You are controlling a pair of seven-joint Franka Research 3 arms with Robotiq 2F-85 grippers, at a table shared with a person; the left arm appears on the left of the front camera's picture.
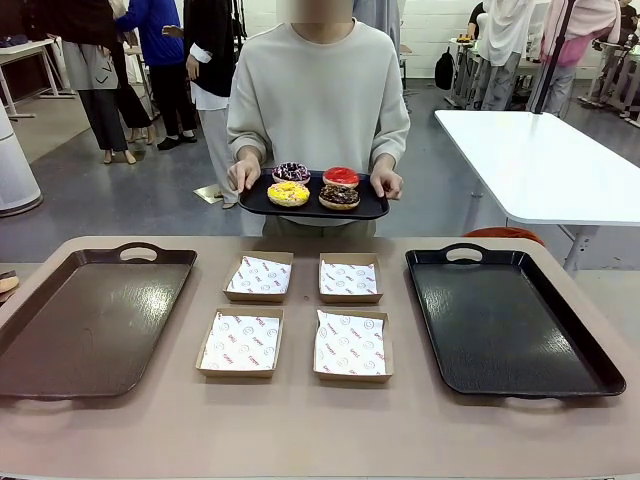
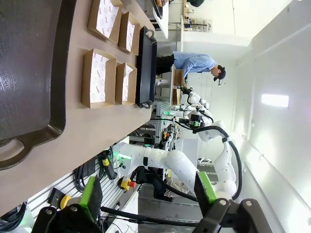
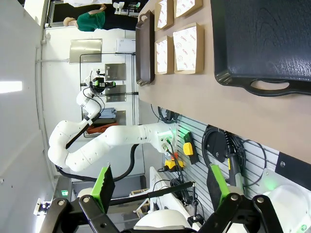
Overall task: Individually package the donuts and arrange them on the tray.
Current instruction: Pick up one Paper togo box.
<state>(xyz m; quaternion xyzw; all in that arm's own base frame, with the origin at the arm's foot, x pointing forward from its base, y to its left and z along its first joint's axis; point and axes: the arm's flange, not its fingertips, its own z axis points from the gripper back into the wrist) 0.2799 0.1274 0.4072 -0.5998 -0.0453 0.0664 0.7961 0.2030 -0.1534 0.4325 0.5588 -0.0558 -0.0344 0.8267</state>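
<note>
A person at the table's far edge holds a small black tray (image 1: 262,206) bearing the four donuts (image 1: 315,186), centred beyond four paper-lined boxes (image 1: 240,342). The left gripper (image 2: 148,189) and right gripper (image 3: 160,179) hang on the near side, jaws wide apart and empty. The donuts lie far across the table from both, about midway between the arms: striped and yellow toward the left, red and chocolate toward the right. As rings, they offer no long axis.

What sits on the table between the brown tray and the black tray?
Four open paper-lined boxes, empty, in a two-by-two block; clearest in the front view.
</note>
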